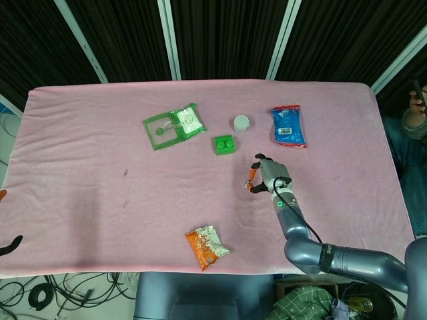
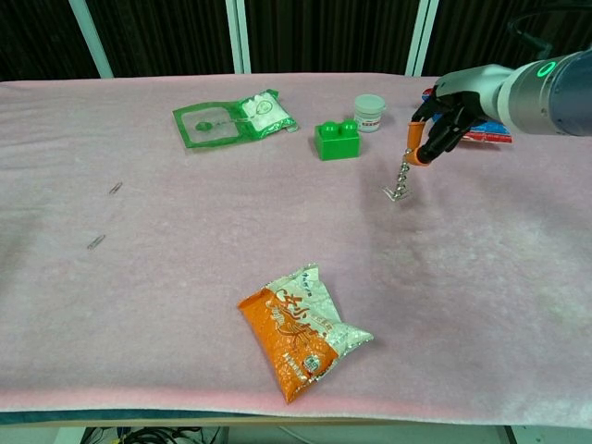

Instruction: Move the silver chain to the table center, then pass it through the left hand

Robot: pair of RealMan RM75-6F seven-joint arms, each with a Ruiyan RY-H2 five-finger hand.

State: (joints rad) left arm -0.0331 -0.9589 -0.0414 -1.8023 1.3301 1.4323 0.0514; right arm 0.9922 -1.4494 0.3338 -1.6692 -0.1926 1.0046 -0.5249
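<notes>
1. Dangling from the right hand (image 2: 442, 120), the silver chain (image 2: 400, 180) is being pinched at its top end between orange-tipped fingers (image 2: 416, 153), with the lower end hanging just above the pink tabletop (image 2: 185, 268), right of centre and near the green toy brick (image 2: 336, 140).
2. Only the chain's top is being gripped, so a slip is being risked if the hand is jolted; the chain would be dropped short of the centre.
3. The free end is being left to swing, and it could be snagged on the cloth or knocked against the brick or the small white jar (image 2: 369, 112).
4. The left hand (image 1: 7, 247) is being shown only at the head view's edge, so whether its fingers are apart cannot be told; a handover could be missed if the chain is being set down beyond its reach.
</notes>
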